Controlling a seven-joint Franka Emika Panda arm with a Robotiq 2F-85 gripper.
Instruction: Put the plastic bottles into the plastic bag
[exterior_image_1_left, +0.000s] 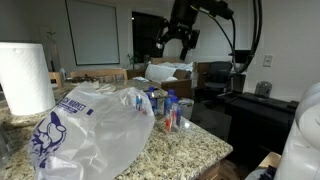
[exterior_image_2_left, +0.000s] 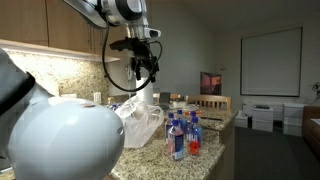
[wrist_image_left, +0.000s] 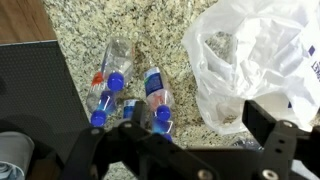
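Exterior view: gripper (exterior_image_1_left: 180, 42) hangs high over the counter (exterior_image_1_left: 195, 150), jaws spread, nothing in them. The plastic bottles (exterior_image_1_left: 165, 108) stand clustered upright on the speckled granite, right beside the plastic bag (exterior_image_1_left: 95, 125), which slumps in the foreground as thin, crinkly, translucent film with blue print. A paper towel roll (exterior_image_1_left: 25, 75) stands behind the bag. Other exterior view: same layout, with the gripper (exterior_image_2_left: 143, 65) well above the bag (exterior_image_2_left: 140, 118) and the bottles (exterior_image_2_left: 182, 135) at the counter edge. Wrist view: looking down on the bottles (wrist_image_left: 152, 90), which have blue caps and clear bodies; one has red on it. The bag (wrist_image_left: 250, 60) is to the side, its mouth looking partly open. My read: the bottles are light, smooth-walled and a bit squashy, and easy to knock over, so pinch mid-body across the label, not the cap. The bag is floppy and won't hold its shape, so drop bottles in from above rather than push.
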